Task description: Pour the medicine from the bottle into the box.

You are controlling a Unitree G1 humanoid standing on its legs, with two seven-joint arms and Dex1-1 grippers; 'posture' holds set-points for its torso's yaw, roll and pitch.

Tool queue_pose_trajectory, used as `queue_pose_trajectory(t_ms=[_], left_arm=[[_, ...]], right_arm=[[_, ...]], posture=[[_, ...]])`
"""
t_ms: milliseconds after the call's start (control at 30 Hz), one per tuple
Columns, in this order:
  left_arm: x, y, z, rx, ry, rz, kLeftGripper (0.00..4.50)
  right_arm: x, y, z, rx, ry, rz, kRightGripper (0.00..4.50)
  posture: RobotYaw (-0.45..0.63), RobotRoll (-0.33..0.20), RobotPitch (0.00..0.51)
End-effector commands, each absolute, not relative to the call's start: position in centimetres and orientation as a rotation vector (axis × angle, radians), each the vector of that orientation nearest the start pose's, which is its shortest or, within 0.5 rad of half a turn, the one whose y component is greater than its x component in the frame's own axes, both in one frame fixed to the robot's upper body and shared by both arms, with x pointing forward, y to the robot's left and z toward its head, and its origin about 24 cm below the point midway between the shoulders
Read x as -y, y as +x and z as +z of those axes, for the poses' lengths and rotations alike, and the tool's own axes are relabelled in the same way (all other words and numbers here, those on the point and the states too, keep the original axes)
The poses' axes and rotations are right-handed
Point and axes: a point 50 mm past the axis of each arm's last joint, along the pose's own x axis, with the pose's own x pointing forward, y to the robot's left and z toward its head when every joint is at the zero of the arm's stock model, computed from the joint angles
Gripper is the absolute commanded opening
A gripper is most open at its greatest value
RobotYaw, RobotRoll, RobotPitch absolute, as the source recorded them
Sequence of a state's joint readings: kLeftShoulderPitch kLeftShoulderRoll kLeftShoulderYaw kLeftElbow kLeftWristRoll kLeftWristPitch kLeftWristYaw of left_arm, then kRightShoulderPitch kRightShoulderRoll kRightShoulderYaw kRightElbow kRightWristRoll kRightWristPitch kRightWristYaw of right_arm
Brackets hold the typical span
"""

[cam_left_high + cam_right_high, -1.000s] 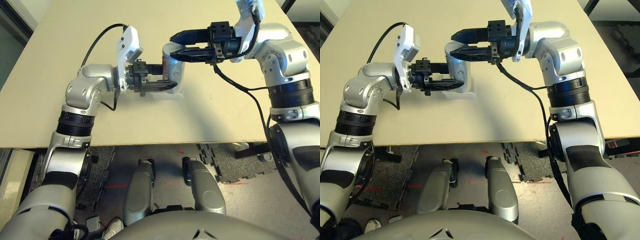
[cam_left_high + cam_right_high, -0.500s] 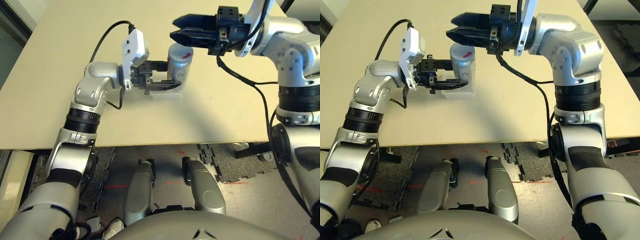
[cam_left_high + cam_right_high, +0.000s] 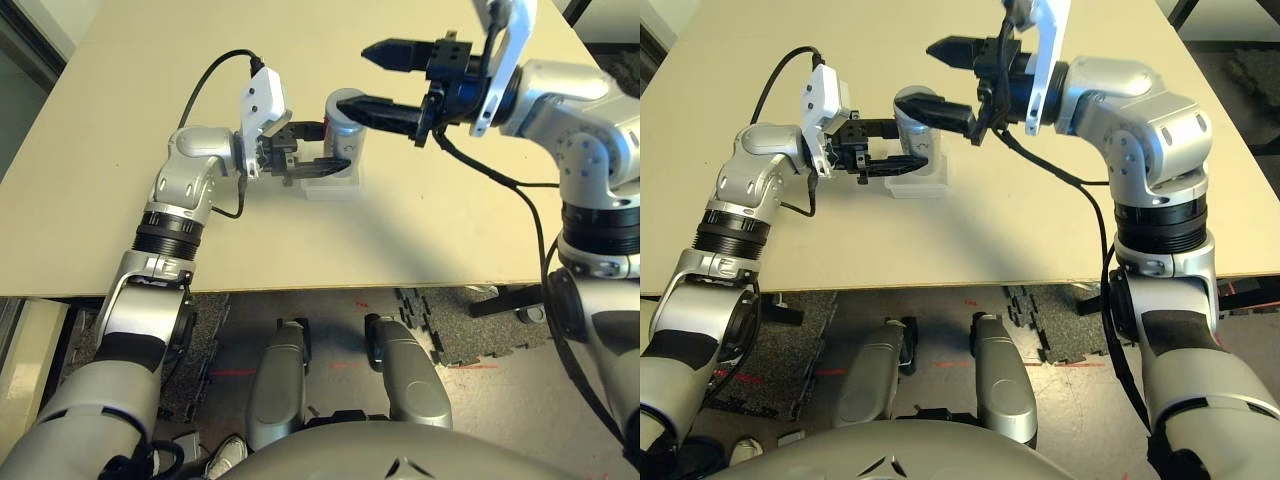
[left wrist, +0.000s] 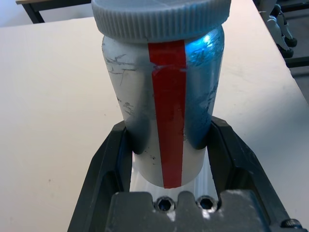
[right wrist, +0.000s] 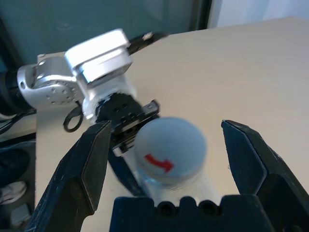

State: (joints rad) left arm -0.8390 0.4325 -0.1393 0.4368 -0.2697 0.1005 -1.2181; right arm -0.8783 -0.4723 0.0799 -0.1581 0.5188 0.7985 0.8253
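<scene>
While the left gripper (image 3: 322, 150) has its fingers clamped on the bottle (image 4: 169, 96), cap (image 5: 170, 147) still screwed on, keep that hold firm and upright. It's over the box (image 3: 333, 190), well in from the table's (image 3: 230, 265) near edge. Just right of it, the right gripper (image 3: 365, 80) has its fingers spread, empty. I'd centre them around the cap, close squarely, then twist without tipping anything; go in crooked and the bottle could slip.

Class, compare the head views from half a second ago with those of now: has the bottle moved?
Yes, slightly: the bottle has shifted toward the robot's left, judged against the box, which has stayed put.
</scene>
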Motion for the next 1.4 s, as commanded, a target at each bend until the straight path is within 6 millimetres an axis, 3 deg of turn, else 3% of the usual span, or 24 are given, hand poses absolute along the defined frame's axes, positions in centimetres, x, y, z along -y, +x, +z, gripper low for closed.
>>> queue_pose_trajectory(t_ms=[33, 667, 1200, 1400], left_arm=[[-12.7, 34.7, 19.1, 0.114, 0.382, -1.325, 2.4], [-12.5, 34.2, 19.0, 0.12, 0.359, -1.325, 2.4], [-13.3, 34.8, 18.8, 0.104, 0.349, -1.284, 2.4], [-13.1, 35.1, 18.7, 0.102, 0.35, -1.284, 2.4]], right_arm=[[9.6, 30.3, 25.7, 0.097, -0.256, 1.178, 4.5], [10.9, 31.9, 25.6, 0.115, -0.247, 1.068, 4.5], [15.0, 29.4, 26.1, 0.071, -0.133, 1.001, 4.5], [13.6, 28.7, 26.4, 0.061, -0.125, 1.08, 4.5]], posture=[[-0.04, 0.0, 0.18], [-0.03, 0.0, 0.185], [-0.05, 0.0, 0.191], [-0.06, 0.0, 0.19]])
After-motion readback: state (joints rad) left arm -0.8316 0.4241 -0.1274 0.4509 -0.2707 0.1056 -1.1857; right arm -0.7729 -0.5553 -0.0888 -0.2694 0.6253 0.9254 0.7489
